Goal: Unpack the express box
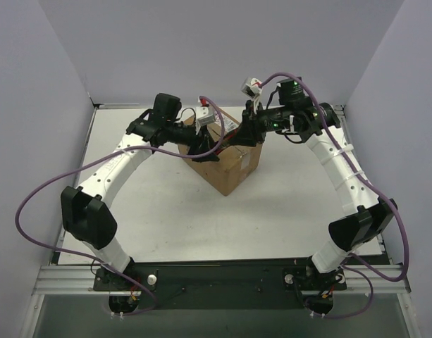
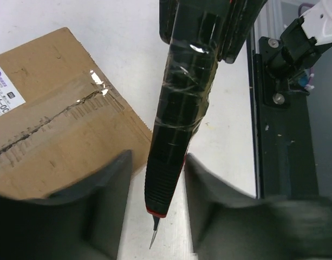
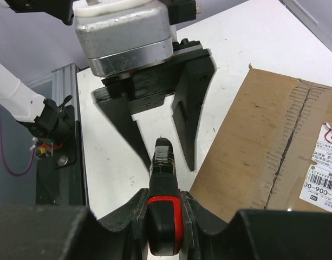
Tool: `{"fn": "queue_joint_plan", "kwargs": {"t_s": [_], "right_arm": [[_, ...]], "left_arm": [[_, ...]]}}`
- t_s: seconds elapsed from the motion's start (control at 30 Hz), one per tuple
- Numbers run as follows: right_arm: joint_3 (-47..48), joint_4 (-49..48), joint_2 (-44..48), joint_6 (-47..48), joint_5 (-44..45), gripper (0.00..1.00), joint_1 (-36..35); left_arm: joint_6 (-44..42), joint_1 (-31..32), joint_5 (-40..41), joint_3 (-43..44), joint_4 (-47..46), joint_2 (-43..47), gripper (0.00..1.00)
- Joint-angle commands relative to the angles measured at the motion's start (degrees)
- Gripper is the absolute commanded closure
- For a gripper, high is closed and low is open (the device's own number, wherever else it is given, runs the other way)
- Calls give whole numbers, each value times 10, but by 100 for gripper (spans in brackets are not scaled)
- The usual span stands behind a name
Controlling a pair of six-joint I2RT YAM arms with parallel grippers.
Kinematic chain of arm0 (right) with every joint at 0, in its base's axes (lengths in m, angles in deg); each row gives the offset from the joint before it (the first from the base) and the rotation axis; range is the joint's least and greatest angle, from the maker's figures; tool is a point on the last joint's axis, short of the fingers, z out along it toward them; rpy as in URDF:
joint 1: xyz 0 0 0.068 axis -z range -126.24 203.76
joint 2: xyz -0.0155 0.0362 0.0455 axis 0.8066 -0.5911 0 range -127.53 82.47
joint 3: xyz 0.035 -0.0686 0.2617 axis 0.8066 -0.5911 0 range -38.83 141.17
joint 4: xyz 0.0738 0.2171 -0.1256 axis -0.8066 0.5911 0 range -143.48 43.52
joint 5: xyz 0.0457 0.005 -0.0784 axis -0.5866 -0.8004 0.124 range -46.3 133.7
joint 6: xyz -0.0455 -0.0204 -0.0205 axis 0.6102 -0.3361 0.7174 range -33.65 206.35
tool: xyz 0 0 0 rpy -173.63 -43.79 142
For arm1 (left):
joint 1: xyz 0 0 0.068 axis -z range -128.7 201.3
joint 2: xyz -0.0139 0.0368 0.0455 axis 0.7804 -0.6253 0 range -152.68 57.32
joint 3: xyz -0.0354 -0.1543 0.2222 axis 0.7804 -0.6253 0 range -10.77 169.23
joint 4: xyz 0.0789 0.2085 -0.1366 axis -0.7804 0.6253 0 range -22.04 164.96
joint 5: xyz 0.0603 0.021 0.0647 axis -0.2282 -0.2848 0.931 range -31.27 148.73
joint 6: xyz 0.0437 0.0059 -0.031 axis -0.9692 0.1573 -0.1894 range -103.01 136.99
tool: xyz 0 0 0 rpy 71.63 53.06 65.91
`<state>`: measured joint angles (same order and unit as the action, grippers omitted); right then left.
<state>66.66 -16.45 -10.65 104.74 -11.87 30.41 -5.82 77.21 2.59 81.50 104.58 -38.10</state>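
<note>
While R gripper point(image 3: 164, 196) holds tool point(image 3: 163, 158), box point(image 3: 263, 141) closed.

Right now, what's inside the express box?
Nothing inside shows. The express box has its flaps shut along the taped seam, a white label on top; any contents are covered.

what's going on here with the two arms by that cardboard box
The right gripper is shut on a black, tape-wrapped pointed tool and holds it out near the express box. The left gripper is open, with a finger on either side of the tool's tip end and gaps showing, so this looks like a handover or regrip. The box sits on the table with its flaps flat. The tape along its seam looks ragged, perhaps cut.
</note>
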Motion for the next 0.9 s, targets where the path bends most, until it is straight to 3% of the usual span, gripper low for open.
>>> {"fn": "queue_joint_plan", "kwargs": {"t_s": [0.0, 0.07, 0.1, 0.17, 0.2, 0.27, 0.3, 0.33, 0.6, 0.73, 0.87], "right_arm": [[22, -25, 12, 4, -17, 100, -5], [21, -25, 10, 5, -13, 100, -6], [19, -24, 8, 5, -8, 100, -6], [19, -26, 3, -5, 5, 98, -6], [21, -27, 2, -23, 19, 75, -3], [23, -28, 6, -44, 20, 57, 7], [23, -34, 7, -55, 17, 39, 22], [20, -35, 8, -70, -7, 34, 30], [-2, -46, 8, -59, -52, 30, 29], [6, -82, -11, -101, -49, 29, 11], [27, -116, -37, -139, -45, 29, 5]], "left_arm": [[-6, 1, -45, 26, -4, -5, 61], [-15, 1, -70, 40, 13, -21, 82], [-15, 0, -76, 50, 22, -27, 100], [-7, 0, -84, 51, 20, -39, 100], [2, 0, -87, 49, 2, -38, 100], [41, 0, -87, 32, -30, -32, 100], [62, 0, -85, 22, -83, -21, 100], [112, -1, -85, -3, -115, -14, 100], [404, 1, -121, -72, -469, -16, 100], [484, 1, -131, -93, -552, -25, 100], [511, -1, -143, -101, -590, -30, 100]]}}
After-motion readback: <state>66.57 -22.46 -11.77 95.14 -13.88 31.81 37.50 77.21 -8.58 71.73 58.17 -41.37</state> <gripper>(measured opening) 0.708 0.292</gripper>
